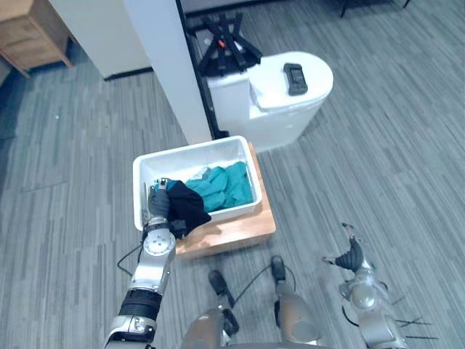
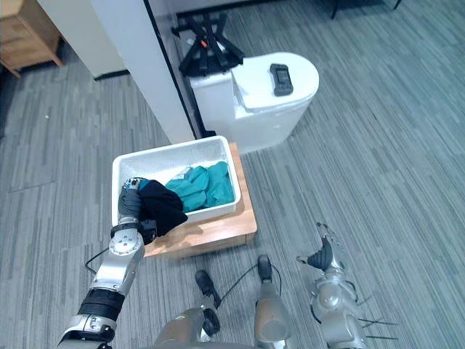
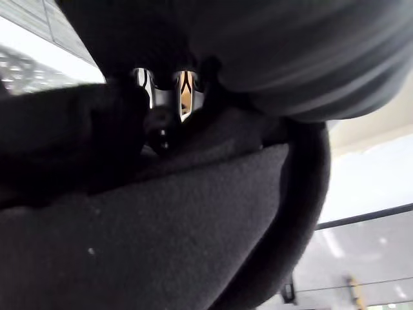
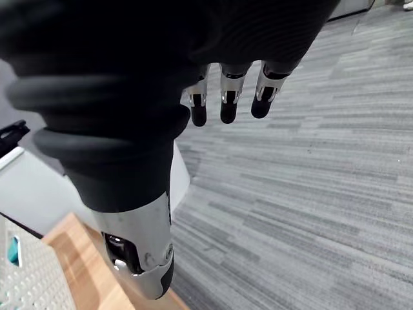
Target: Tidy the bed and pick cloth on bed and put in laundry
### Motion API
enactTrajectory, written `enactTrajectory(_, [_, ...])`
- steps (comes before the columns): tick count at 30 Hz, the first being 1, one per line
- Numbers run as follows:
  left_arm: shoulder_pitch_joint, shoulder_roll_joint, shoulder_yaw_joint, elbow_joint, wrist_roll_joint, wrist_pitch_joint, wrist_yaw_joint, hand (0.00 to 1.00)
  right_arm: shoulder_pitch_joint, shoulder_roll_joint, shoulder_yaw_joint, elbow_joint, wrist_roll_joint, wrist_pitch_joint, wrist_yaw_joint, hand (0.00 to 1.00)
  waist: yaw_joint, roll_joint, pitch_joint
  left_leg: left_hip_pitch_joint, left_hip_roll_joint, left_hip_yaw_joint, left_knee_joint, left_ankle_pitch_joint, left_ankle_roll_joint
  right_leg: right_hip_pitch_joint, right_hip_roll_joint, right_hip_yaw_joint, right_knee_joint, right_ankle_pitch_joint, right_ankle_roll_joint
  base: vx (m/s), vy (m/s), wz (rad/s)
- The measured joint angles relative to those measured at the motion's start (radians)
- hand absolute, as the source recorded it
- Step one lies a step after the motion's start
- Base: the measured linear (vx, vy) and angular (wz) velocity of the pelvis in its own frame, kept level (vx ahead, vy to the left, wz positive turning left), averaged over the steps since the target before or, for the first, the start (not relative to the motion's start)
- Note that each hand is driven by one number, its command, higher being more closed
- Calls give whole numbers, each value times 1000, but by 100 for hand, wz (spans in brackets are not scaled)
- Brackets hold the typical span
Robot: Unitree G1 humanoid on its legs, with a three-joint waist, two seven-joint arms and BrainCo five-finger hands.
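black cloth [image 1: 192,209] gripped in left hand [image 1: 158,204], over basket [image 1: 190,149]

One basket [image 1: 190,150], one black cloth [image 1: 190,207], one teal heap [image 1: 227,187], one wooden stand [image 1: 240,229].

This looks like an office or lab room staged for housework: grey striped carpet floor [image 1: 392,160], a white partition wall [image 1: 163,65], a wooden cabinet [image 1: 29,29], and a white laundry basket [image 1: 189,150] on a low wooden stand [image 1: 240,229].

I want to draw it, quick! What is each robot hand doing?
Left robot hand: closed on the black cloth.
Right robot hand: open, holding nothing.
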Motion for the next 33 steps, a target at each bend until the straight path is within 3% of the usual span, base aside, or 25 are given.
enactTrajectory(10, [-51,6,60,84,30,12,65,0,13,18,27,49,36,-7,-6,0,1,-21,20,18,0,45,0,3,-4,2,-4,13,2,9,-9,30,-14,-8])
enactTrajectory(15, [-47,64,112,84,30,13,68,0,55,18,41,52,42,-25,-1,0,3,-32,24,73,1,43,0,-2,2,51,-6,1,17,39,-1,105,-32,6])
enactTrajectory(24, [30,141,221,-16,28,7,60,0,83,41,42,106,42,-42,64,0,11,-30,-4,185,10,-7,0,-24,-12,192,0,-67,11,-2,4,94,-27,17])
enactTrajectory(28, [120,117,221,-70,25,5,38,0,82,49,37,153,42,-42,83,0,49,-29,-52,216,5,-30,0,-36,-11,235,-2,-78,11,-20,5,70,3,16])
enactTrajectory(33, [315,1,257,-125,-48,-16,12,0,78,87,-7,241,43,-36,83,0,81,-23,-103,251,-3,-60,0,-53,-10,289,-6,-115,11,-47,4,56,10,22])
